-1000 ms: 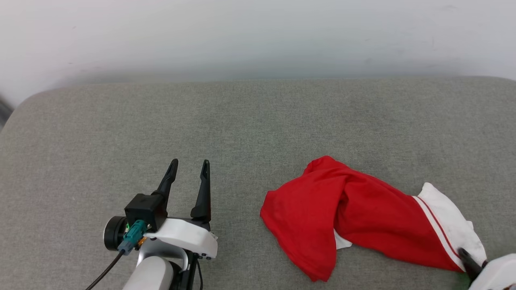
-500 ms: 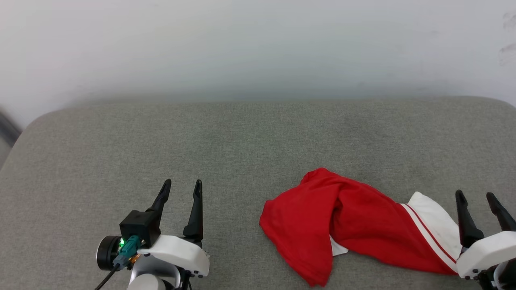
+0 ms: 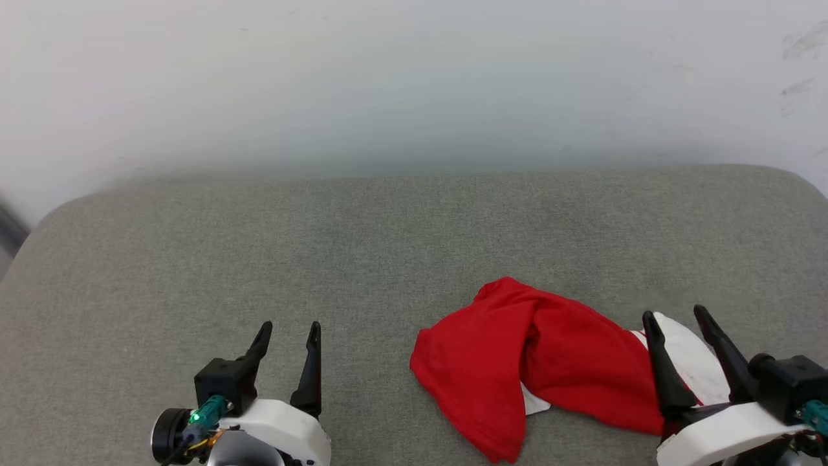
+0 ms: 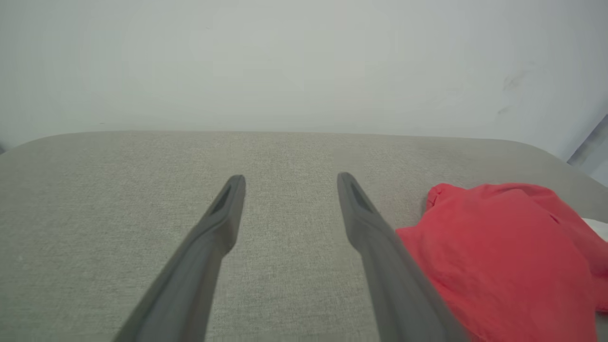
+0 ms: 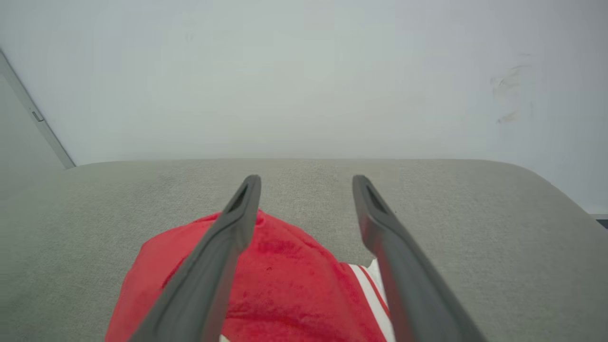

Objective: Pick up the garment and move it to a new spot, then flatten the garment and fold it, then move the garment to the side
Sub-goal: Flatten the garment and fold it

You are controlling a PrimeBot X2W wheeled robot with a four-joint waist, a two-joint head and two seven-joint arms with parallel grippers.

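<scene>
The garment (image 3: 517,362) lies crumpled on the grey cushioned surface (image 3: 388,246), a red heap with a white striped sleeve (image 3: 689,356) at its right end. It also fills the lower right of the left wrist view as the garment (image 4: 494,251), and the lower middle of the right wrist view as the garment (image 5: 285,280). My right gripper (image 3: 676,317) hovers open above the white sleeve, nothing between its fingers. My left gripper (image 3: 289,329) stands open over bare cushion, well left of the red cloth.
A pale wall (image 3: 414,84) rises behind the cushion's far edge. The cushion's corners round off at the far left (image 3: 58,213) and far right (image 3: 795,178). Bare fabric stretches across the left and back.
My right gripper opened wider beside the white sleeve, then came up over that end of the garment. The head camera tilted, shifting the whole scene.
</scene>
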